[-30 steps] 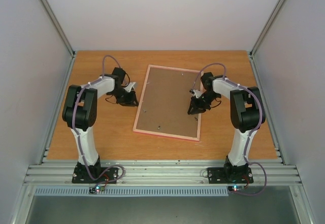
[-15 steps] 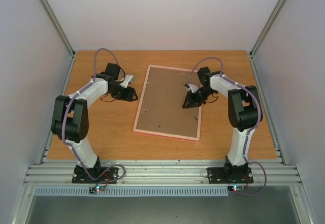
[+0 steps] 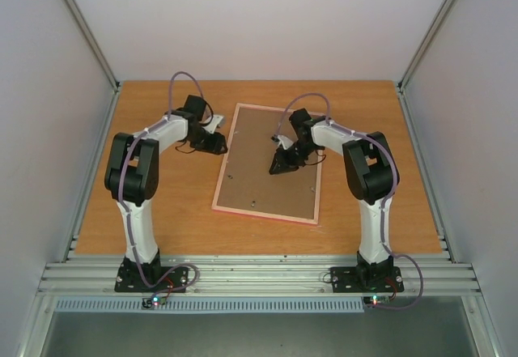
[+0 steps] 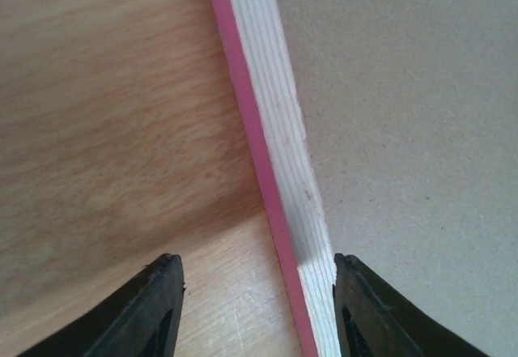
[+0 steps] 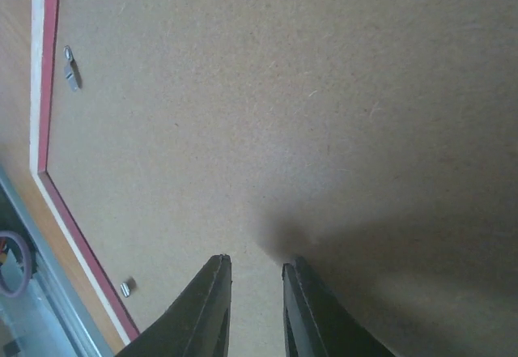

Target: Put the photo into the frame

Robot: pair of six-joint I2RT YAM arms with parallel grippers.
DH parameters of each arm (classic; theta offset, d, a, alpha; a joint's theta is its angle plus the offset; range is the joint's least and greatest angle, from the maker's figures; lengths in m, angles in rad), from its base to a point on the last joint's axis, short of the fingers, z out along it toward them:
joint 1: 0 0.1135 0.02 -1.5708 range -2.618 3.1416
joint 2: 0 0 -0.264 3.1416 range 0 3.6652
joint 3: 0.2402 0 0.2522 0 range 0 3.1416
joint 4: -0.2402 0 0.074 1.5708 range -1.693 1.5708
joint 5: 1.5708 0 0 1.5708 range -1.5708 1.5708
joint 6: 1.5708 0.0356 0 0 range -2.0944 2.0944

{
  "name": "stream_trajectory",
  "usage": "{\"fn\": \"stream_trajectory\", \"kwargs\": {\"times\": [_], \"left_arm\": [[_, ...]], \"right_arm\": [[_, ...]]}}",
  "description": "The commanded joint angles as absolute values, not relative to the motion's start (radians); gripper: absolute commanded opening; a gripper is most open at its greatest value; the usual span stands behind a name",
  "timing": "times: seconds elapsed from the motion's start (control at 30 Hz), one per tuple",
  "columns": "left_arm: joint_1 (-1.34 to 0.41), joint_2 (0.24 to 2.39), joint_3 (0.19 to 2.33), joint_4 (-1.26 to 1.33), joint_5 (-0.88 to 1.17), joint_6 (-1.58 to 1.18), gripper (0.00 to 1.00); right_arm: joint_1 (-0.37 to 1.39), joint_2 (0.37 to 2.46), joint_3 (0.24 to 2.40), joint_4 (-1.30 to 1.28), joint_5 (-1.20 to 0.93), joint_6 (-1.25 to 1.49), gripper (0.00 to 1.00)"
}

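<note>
Top external view: shows the thin pink rectangular picture frame lying flat, back up, about midway across the wooden table, filled by a plain brown backing board. Places the left gripper at the frame's left rim toward the far end, and the right gripper low over the board's right half.

Left wrist view: catches the left gripper open, black fingers straddling the frame's pink and pale-wood rim, one over table, one over board, gripping nothing.

Right wrist view: finds the right gripper parted only narrowly above bare board, with nothing between the fingers. Picks out two small metal clips by the pink rim.
</note>
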State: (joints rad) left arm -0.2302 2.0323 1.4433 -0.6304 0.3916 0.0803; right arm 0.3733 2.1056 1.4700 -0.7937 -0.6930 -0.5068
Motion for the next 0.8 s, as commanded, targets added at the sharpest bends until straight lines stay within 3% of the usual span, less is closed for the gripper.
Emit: {"fn": "stream_trajectory", "kwargs": {"times": [0.0, 0.13, 0.3, 0.37, 0.53, 0.77], "left_arm": [[-0.240, 2.006, 1.380, -0.615, 0.364, 0.099, 0.49], [-0.240, 1.932, 1.256, -0.616, 0.335, 0.126, 0.40], [-0.240, 1.851, 1.163, -0.628, 0.323, 0.148, 0.40], [-0.239, 1.819, 1.161, -0.625, 0.337, 0.166, 0.45], [-0.251, 1.769, 1.175, -0.613, 0.381, 0.181, 0.69], [-0.357, 1.796, 1.231, -0.625, 0.237, 0.231, 0.79]], "right_arm": [[0.385, 2.121, 1.436, -0.779, -0.712, -0.496, 0.20], [0.396, 2.116, 1.385, -0.774, -0.707, -0.504, 0.20], [0.408, 2.115, 1.350, -0.782, -0.702, -0.520, 0.19], [0.408, 2.111, 1.351, -0.786, -0.683, -0.533, 0.19], [0.408, 2.122, 1.364, -0.789, -0.673, -0.535, 0.19], [0.408, 2.125, 1.364, -0.789, -0.655, -0.518, 0.19]]}}
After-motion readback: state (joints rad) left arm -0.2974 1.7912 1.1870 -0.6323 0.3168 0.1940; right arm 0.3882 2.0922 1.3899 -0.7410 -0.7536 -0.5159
